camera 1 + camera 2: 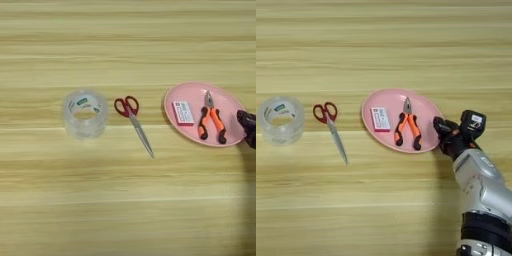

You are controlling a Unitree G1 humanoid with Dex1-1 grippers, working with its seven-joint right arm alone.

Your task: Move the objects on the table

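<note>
Pink plate (387, 141) holds pliers (408, 126) and card (379, 119); claw (443, 128) at its right rim, grip unreadable. Likely next: reach pliers on the plate.

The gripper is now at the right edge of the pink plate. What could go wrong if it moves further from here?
1. The right gripper sits right at the rim of the pink plate. A push could slide the plate left toward the scissors.
2. The pliers and the small card lie loose on the plate, so a knock might shift them or tip them off.
3. Reaching for the pliers, the fingers might catch the rim first.
</note>
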